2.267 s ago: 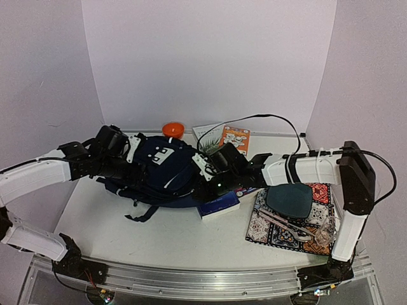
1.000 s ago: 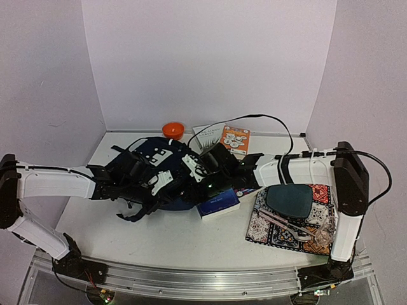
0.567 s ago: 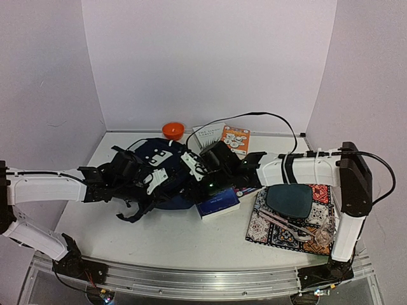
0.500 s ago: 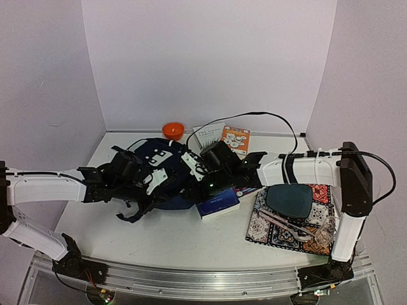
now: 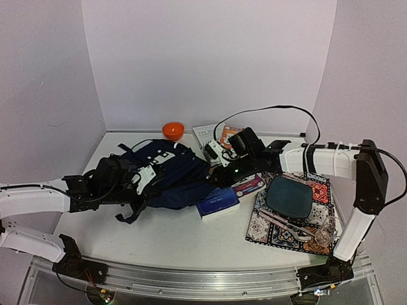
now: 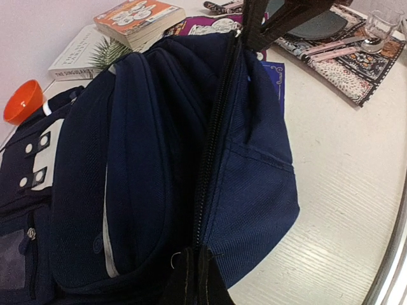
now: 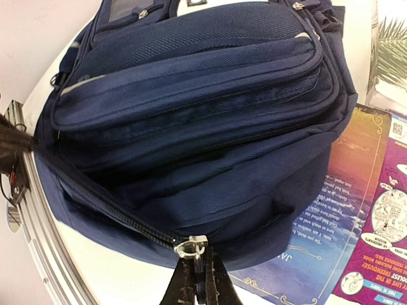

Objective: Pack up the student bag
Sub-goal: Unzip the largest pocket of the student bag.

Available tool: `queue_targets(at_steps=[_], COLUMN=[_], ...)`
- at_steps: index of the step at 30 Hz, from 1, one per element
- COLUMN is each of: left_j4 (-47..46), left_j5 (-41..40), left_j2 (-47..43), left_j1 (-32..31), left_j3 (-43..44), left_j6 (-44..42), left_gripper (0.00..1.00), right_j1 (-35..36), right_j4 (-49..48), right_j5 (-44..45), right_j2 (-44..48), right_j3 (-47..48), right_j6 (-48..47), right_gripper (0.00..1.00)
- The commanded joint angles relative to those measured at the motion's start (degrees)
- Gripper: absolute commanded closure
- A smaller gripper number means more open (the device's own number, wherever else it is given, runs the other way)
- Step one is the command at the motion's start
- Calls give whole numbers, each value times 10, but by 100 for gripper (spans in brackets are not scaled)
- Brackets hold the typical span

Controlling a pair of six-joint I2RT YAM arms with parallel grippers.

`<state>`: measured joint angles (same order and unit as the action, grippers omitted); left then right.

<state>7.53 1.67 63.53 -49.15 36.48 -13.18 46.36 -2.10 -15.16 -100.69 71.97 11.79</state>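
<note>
I'm pinching the bag [image 5: 172, 181] at one end of its zip with the left gripper [image 6: 194, 279], jaws closed. The right gripper [image 7: 194, 270] is clamping the zip pull [image 7: 189, 246]. The bag is lying mid-table [image 5: 165, 238], touching a blue book [image 5: 218, 203].

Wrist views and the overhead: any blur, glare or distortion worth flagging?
Left wrist view: even light, navy-blue fabric backpack sharp, the left gripper a dark soft shape, metal table rail bowed by the wide lens. Right wrist view: backpack crisp, metal zip pull bright but not blown out, rail curved. Top external view: soft shadows, no glare.
</note>
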Motion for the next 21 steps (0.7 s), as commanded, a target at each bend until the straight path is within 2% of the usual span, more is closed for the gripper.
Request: queue_targets(at_steps=[1, 4, 8, 12, 17, 21], left_j4=[80, 81, 80, 83, 84, 82], left_j5=[-162, -162, -68, 2, 79, 116], left_j2=[-33, -45, -43, -36, -59, -54], left_j1=[19, 39, 43, 43, 42, 40], left_j3=[-21, -22, -5, 13, 30, 42], left_j6=[-2, -2, -4, -2, -4, -4], left_gripper=[100, 100, 98, 62, 42, 35], right_j1=[-40, -13, 46, 80, 102, 109], right_j4=[78, 63, 48, 26, 1, -5], right_j5=[40, 4, -22, -38, -49, -54], right_j2=[14, 4, -35, -65, -92, -106], right_j3=[29, 33, 62, 89, 123, 145], right_j6=[-7, 5, 20, 41, 56, 63], right_gripper=[100, 100, 100, 100, 100, 100])
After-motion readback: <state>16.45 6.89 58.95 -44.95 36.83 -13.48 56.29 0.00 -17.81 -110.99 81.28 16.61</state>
